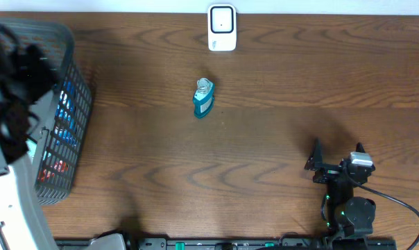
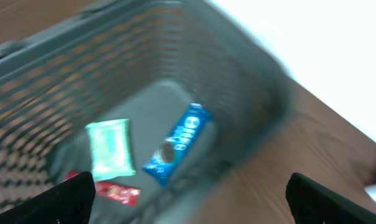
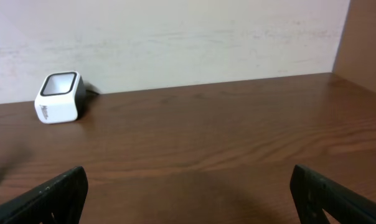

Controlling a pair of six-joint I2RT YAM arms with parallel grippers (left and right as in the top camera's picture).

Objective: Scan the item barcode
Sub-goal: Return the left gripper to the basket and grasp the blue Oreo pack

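Wood table [image 1: 265,160]; basket [image 1: 76,114] cut off at edge, pkts [image 2: 177,144] inside blurry.

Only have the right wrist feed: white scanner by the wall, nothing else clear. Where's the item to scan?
Observer: A teal bottle sits in front of the scanner, apart from it.
Operator: Left arm?
Observer: The left tool hangs open above a grey basket at the left end of the table.
Operator: Basket contents?
Observer: A blue packet, a green packet and a red packet.
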